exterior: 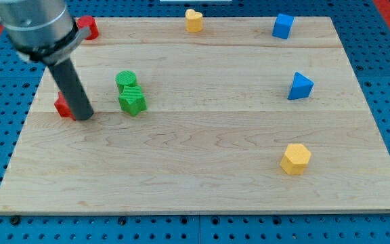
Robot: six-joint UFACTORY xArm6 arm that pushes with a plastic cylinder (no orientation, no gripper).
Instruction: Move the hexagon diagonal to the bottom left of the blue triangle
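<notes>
- Camera view: my tip (84, 117) rests at the table's (202, 183) left, touching a red block (63, 106); no pincer shows
- yellow hexagon (295, 158) lies below the blue triangle (300, 87), well apart

The yellow hexagon (295, 158) is a small block that lies flat on the wooden tabletop (202, 169), in the lower right part of the view. Its top face is lighter, and its sides are a darker orange-yellow. The blue triangle (300, 87) lies also at the view's right, directly above the hexagon in the view and well apart from it. It is a wedge-shaped block with its point toward the view's right. Nothing touches either block.
</notes>
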